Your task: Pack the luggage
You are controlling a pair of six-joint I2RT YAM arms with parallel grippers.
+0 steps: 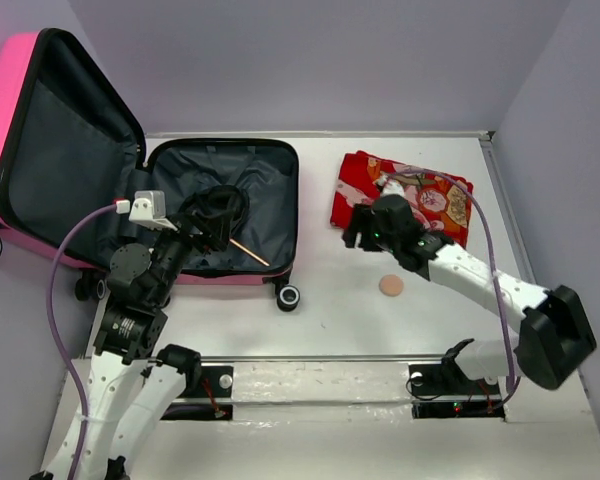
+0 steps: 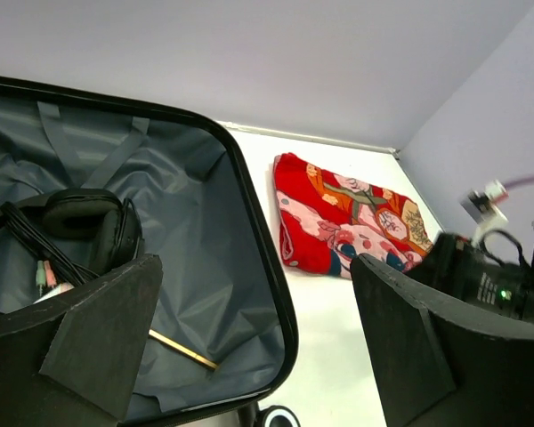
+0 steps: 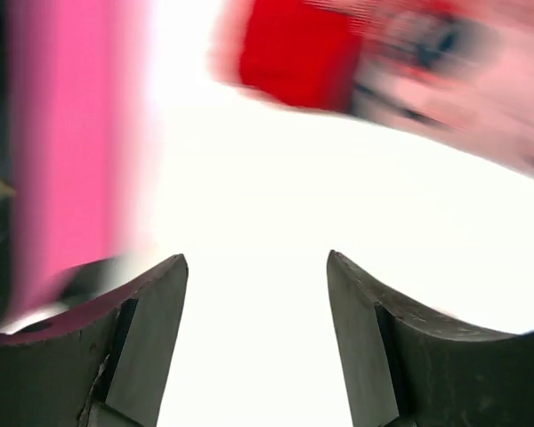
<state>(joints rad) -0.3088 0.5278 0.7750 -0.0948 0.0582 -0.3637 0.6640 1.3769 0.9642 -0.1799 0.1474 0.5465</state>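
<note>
Top external view is showing the luggage (image 1: 270, 195) lying open at the left of the desk (image 1: 340, 320), its lid leaning up against the wall, with headphones (image 2: 84, 218) and a thin stick (image 1: 248, 252) sitting on the grey lining. The red cloth (image 1: 360, 185) is lying well apart from it, at the far right.

Your right end effector (image 3: 255, 267) is hanging just beside the cloth's near-left edge with its jaws released and nothing between them. The right wrist view is blurring, so you are not getting a clear look at the cloth edge. Your left end effector (image 2: 254, 267) is hovering wide open over the luggage, gripping nothing.

The step in hand is probably picking up the small round disc. Try taking it by its rim. Watch the small round disc (image 1: 390, 286) lying near your right arm, and consider drawing the left arm aside so the two are not crowding over the lining.
</note>
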